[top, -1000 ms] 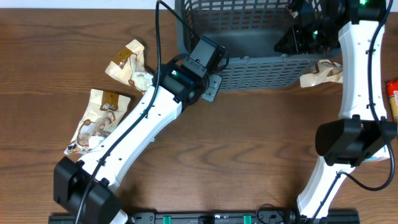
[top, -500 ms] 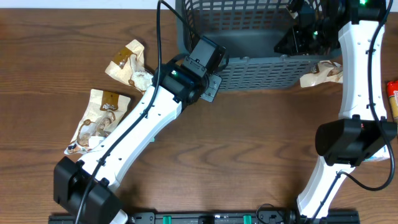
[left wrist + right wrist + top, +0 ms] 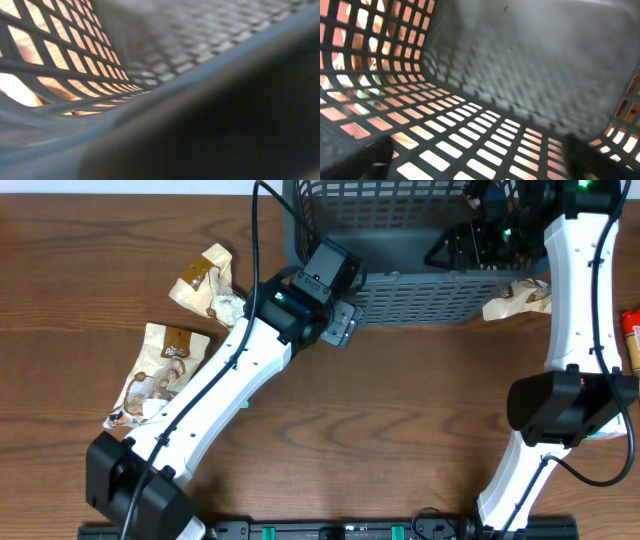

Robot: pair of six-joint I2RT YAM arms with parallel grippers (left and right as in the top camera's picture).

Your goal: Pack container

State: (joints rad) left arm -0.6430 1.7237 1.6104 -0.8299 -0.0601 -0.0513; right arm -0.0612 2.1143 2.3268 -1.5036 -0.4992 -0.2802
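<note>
- Looking down from overhead, I see the container [image 3: 420, 295] at the top centre of the frame. It sits on the brown wooden table [image 3: 400, 430], and its far end is cut off by the upper edge.
- I have the left arm reaching from the lower left up to the container's near-left corner. The left gripper [image 3: 342, 308] is right against the slotted near wall there.
- My left wrist view is filled by the container [image 3: 75, 60] at very close range. There is lattice in the upper left and a dark blurred band across the lower right. I cannot make out the fingers, so I cannot tell whether they are apart or together.
- The right arm runs up the right side of the frame, and the right gripper [image 3: 465, 245] hangs inside the container near its right end.
- In my right wrist view I see the container's [image 3: 520, 75] lattice walls and grey floor. The fingertips [image 3: 375, 155] show as dark blurs in the two lower corners, spread wide with nothing between them.
- A tan snack packet [image 3: 518, 298] lies on the table just beside the container's near-right corner.
- Two more packets lie left of the left arm, one [image 3: 205, 280] in the upper left and one [image 3: 160, 370] below it.
- A red item [image 3: 632, 338] is clipped by the right edge.
</note>
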